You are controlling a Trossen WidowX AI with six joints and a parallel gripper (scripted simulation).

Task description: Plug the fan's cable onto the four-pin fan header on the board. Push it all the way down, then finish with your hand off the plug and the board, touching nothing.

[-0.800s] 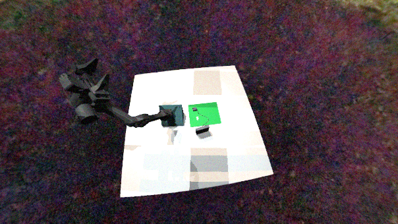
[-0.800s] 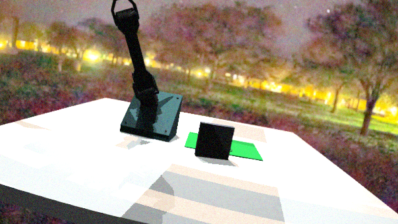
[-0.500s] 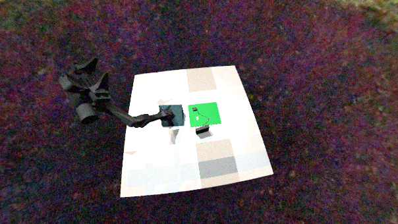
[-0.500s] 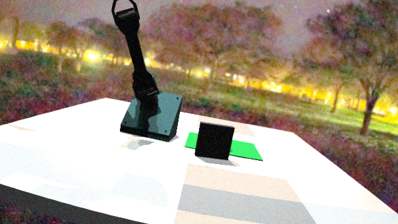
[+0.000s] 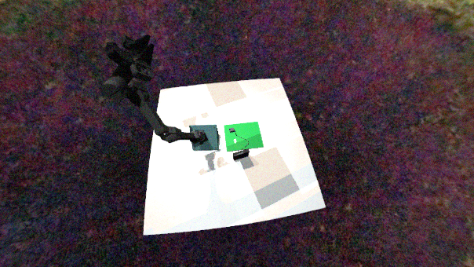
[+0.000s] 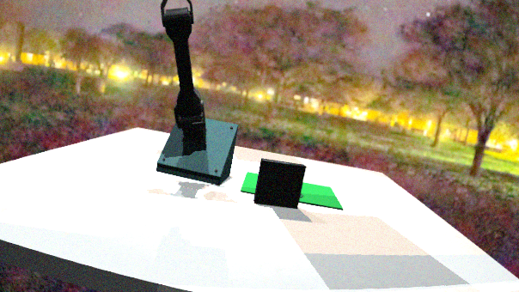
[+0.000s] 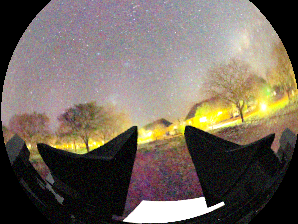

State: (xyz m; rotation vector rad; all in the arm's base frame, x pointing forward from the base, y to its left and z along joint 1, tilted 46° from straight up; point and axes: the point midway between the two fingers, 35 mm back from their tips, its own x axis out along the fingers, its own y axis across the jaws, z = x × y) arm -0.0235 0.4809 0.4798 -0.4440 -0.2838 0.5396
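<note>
No lettering, label, brand, number or sign can be read in any of the three views. The green circuit board, the black fan, the arm's dark base plate and the white surface show no legible characters; the cable plug is too small to tell.
</note>
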